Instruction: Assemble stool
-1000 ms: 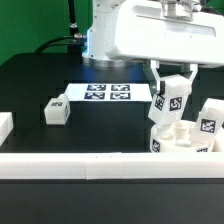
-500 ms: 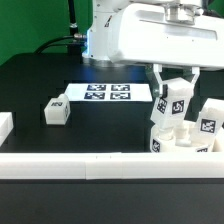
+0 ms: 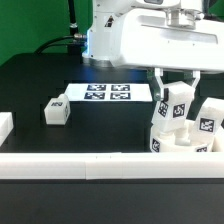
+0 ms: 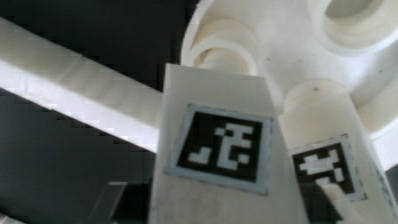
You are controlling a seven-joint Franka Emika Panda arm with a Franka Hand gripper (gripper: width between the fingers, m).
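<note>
1. End effector (image 3: pixel 174 92) – clamped narrow on the upper part of one leg (image 3: pixel 176 112), fingers (image 3: pixel 157 82) on either flank. The leg hangs roughly upright, tag face toward the exterior camera.
2. The seat (image 3: pixel 180 143) sits on the bench directly under the held leg, at the exterior view's right, tight behind the front border rail (image 3: pixel 90 165).
3. Key relation – the leg's long axis runs near-vertical and points down at the seat. In the wrist view the leg (image 4: pixel 222 140) runs straight toward the round seat (image 4: pixel 267 30), with a socket hole just beyond its far end.
4. Whether the leg tip is already seated in the hole or only touching the rim cannot be told, as the leg hides the contact.
5. A second leg (image 3: pixel 210 122) stands just beside it on the seat and looks already fitted. It shows in the wrist view too (image 4: pixel 329 165).
6. The third leg (image 3: pixel 56 110) lies loose, well apart toward the exterior view's left, near the marker board (image 3: pixel 105 93).
7. Judgement: the next move is to open the fingers and release the leg.
</note>
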